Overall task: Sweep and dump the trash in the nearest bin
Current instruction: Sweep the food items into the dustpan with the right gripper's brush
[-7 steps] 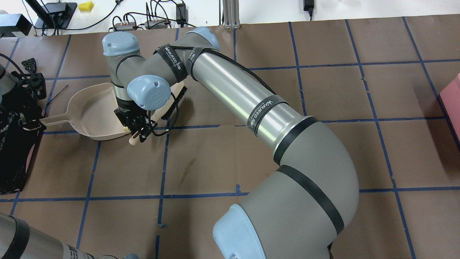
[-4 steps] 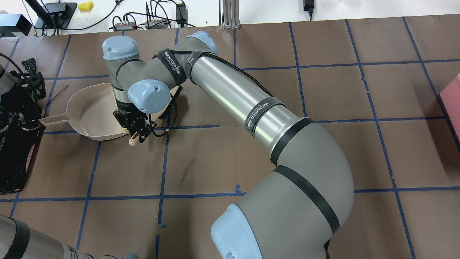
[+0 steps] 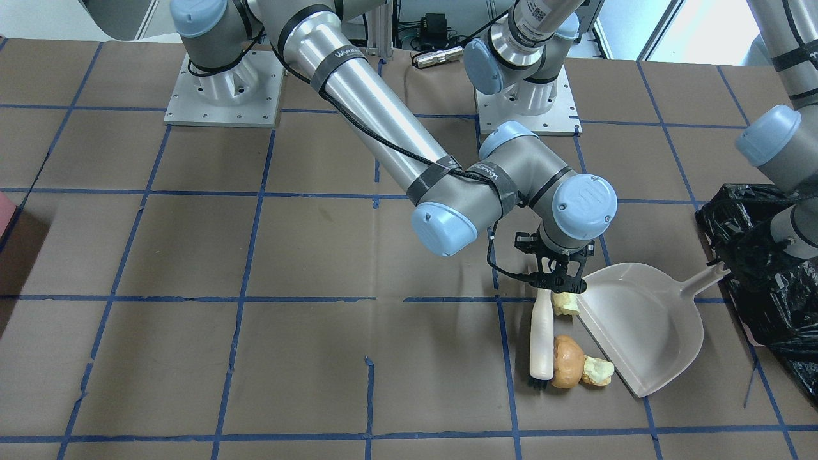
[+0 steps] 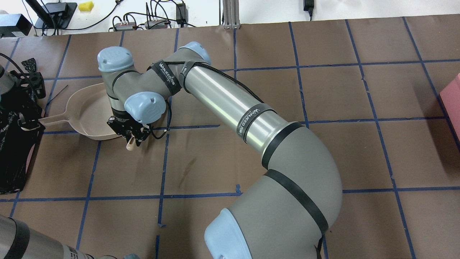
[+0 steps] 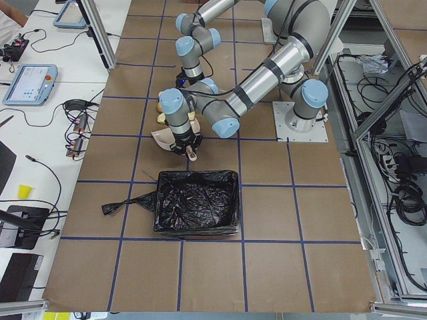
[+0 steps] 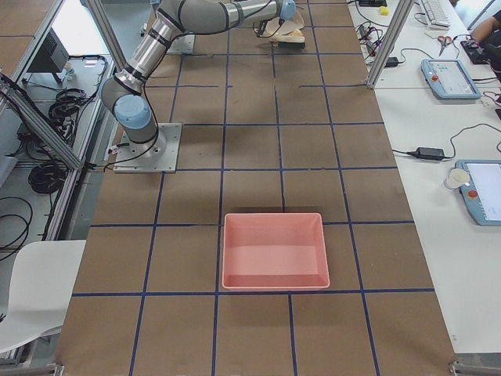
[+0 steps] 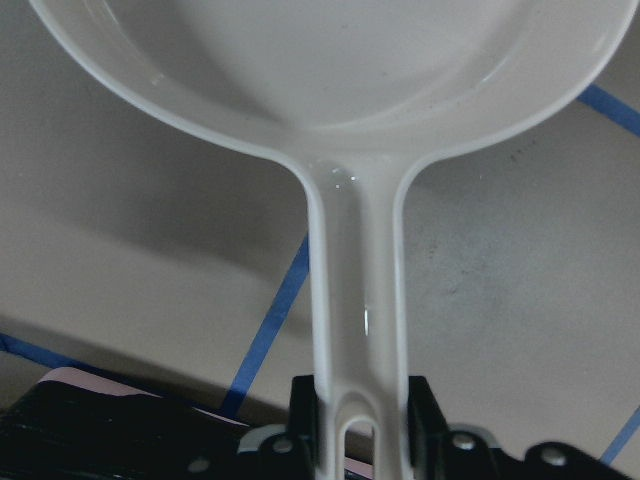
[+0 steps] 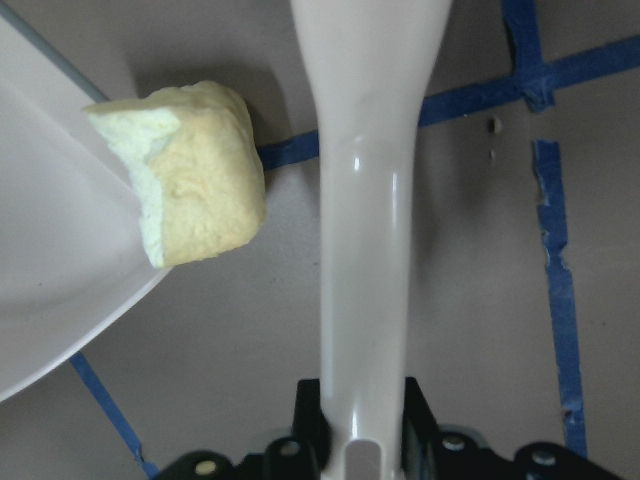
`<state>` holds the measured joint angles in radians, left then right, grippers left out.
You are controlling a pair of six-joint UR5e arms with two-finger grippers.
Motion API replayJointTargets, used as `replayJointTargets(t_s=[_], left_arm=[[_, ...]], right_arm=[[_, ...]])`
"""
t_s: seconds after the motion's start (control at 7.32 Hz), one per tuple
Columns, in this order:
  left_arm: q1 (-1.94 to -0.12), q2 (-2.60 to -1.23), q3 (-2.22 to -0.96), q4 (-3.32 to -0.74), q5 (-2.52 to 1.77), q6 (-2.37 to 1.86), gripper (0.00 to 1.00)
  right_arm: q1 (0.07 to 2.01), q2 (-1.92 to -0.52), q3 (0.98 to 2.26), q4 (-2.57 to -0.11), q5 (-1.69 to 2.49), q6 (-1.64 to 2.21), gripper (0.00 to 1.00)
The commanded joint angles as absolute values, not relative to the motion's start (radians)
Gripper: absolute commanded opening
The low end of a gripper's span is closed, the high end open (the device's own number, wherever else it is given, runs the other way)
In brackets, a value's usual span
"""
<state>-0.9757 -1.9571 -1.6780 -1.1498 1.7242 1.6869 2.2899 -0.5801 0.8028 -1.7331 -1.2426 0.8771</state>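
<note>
Leftward since 1 second ago, we are pushing the brush (image 3: 540,338) toward the dustpan (image 3: 645,319), right gripper (image 3: 553,283) pinching its handle, left gripper (image 7: 360,425) pinching the pan's. 3 trash pieces (image 3: 567,361) are sitting at the lip near the counter's (image 3: 192,255) left end; we should be keeping the sweep low and the pan still.

3 trash chunks (image 3: 567,361) near together, black-lined bin (image 5: 197,202) upright

Bright even light, soft shadows, sharp
</note>
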Motion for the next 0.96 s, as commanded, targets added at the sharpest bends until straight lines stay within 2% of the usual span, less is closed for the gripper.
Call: replayJointTargets(t_s=[0.0, 0.41, 0.82], left_arm=[[-0.976, -1.954, -1.677, -1.150, 1.723, 1.687, 0.00], [-0.976, -1.959, -1.675, -1.149, 1.718, 1.684, 0.00], [-0.976, -1.973, -1.677, -1.141, 1.717, 1.681, 0.00]], right_arm=[[2.353, -0.561, 0.795, -1.761, -1.246, 0.844, 0.02], [2.356, -0.555, 0.784, -1.746, -1.267, 0.786, 0.03], [2.355, -0.575, 0.784, -1.677, -1.304, 0.539, 0.02]])
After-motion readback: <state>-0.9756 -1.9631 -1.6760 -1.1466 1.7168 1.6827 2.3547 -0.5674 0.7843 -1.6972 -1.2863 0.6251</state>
